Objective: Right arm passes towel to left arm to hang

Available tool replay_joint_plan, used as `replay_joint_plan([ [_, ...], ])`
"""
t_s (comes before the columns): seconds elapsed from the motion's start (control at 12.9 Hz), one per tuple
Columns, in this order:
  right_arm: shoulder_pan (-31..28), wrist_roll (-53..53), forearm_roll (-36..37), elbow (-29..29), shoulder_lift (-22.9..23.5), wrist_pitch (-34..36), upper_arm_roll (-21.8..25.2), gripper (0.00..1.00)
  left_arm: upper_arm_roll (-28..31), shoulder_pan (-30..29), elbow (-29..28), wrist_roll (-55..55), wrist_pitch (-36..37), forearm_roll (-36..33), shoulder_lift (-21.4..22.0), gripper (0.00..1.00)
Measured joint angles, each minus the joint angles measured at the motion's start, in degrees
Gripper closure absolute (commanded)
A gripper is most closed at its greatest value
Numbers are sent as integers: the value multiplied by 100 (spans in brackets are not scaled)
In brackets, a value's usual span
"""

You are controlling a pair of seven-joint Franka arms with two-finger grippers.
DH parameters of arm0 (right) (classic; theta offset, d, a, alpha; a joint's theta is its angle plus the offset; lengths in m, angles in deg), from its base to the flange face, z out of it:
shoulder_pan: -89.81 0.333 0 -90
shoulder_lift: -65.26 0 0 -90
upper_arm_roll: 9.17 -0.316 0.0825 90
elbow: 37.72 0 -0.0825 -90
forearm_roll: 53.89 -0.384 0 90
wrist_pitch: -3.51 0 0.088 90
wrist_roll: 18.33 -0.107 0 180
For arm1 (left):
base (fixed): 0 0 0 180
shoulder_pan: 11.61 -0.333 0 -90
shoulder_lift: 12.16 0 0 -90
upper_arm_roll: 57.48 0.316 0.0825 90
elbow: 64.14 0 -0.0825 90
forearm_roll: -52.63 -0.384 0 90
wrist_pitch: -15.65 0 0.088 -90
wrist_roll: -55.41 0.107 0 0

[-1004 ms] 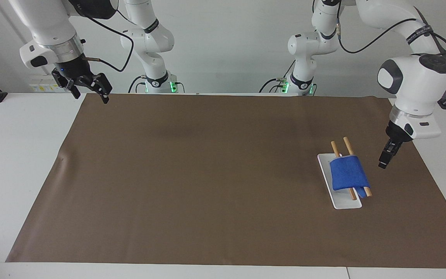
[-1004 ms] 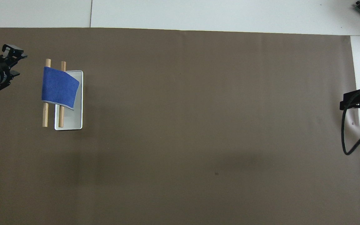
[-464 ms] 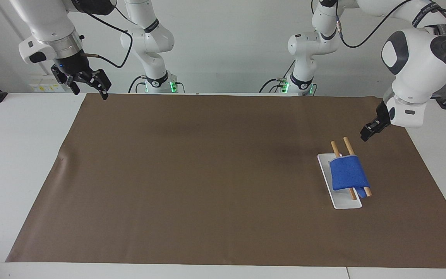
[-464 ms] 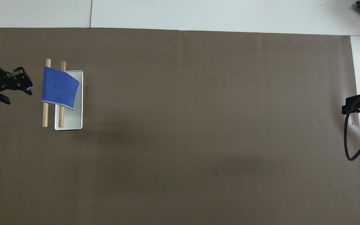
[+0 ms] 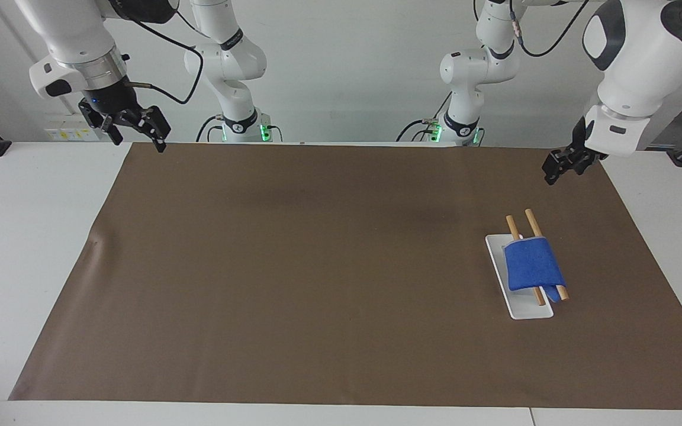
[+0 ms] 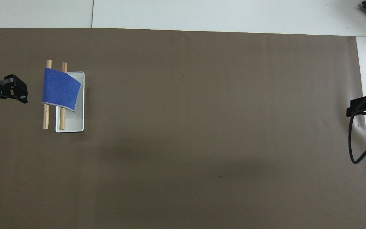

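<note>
Towel (image 5: 531, 264): blue cloth draped over two wooden rods (image 5: 535, 223), hanging down on both sides; it lies toward the left arm's end of the bench, free of both hands.
Rods: two pale wooden dowels side by side, raised above a white tray (image 5: 502, 274); their ends stick out past the towel on both the nearer-to-robots and farther-from-robots edges.
Tray: white, rectangular, flat on the brown mat (image 5: 293, 284); one rod runs over it, and in the overhead view the other (image 6: 46, 116) sits just off its edge toward the left arm's end.
Left hand (image 5: 557, 166): up in the air over the mat's corner at the left arm's end, well apart from the towel and carrying nothing; its fingers are partly open.
Right hand (image 5: 140, 131): raised over the mat's corner at the right arm's end, fingers spread wide, nothing between them. This arm waits.
Mat: brown sheet covering most of the white bench (image 5: 27, 236).
Cable (image 6: 353, 143): black loop hanging by the right hand in the overhead view.
</note>
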Motion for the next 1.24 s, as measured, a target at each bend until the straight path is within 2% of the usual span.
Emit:
replay_joint_plan([
  [0.08, 1, 2, 0, 0, -1, -21, -5, 0, 29, -4, -3, 327, 28, 75, 87, 11],
  [0.23, 3, 3, 0, 0, -1, -86, -18, 0, 109, -10, -21, 1086, 30, 171, 141, 7],
  [0.31, 4, 3, -62, 1, -1, -107, -33, 0, 143, -13, -32, 1341, 18, 179, 139, 0],
  [0.46, 7, 2, -316, 8, -1, -215, -79, 0, 192, -14, -55, 1537, -201, 185, 137, 0],
  [0.7, 7, 24, -330, 23, -1, -228, -92, 0, 203, -14, -153, 1570, -839, 186, 132, 0],
  [1.24, 5, 350, -250, 64, -2, -327, -90, 0, 213, -14, -187, 1570, -980, 191, 131, 0],
])
